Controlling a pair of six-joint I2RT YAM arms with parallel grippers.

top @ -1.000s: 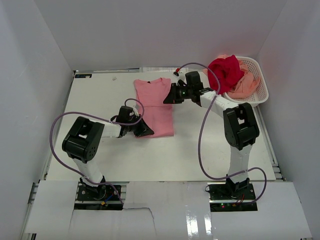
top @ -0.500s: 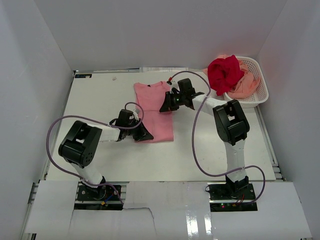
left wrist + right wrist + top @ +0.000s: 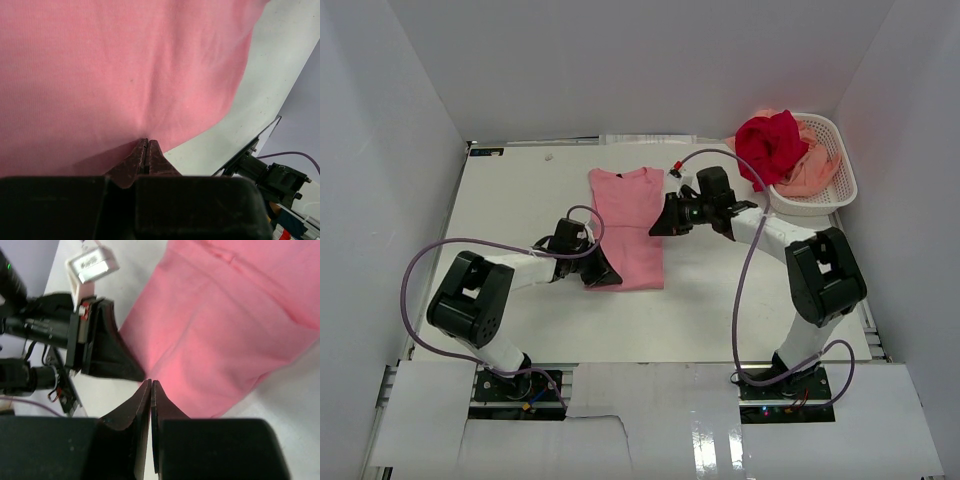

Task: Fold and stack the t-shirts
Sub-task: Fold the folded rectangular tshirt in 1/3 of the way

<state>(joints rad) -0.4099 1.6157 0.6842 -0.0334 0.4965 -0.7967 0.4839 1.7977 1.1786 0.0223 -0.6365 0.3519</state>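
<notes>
Pink t-shirt (image 3: 625,225), mid-fold. Left gripper (image 3: 146,142) fingers pressed together, pinching its near left hem; right gripper (image 3: 151,383) fingers likewise closed at its right edge, grip not discernible. Shirt lies narrow at table (image 3: 520,200) centre; red t-shirt (image 3: 767,143) and peach t-shirt (image 3: 810,170) fill the basket (image 3: 849,183), far right corner. Likely next: open both grippers.

I've dragged the shirt (image 3: 625,225) nearer my bases. My left gripper (image 3: 612,276) and right gripper (image 3: 655,228) both sit closer in, and my right elbow (image 3: 825,272) has swung out rightward.
</notes>
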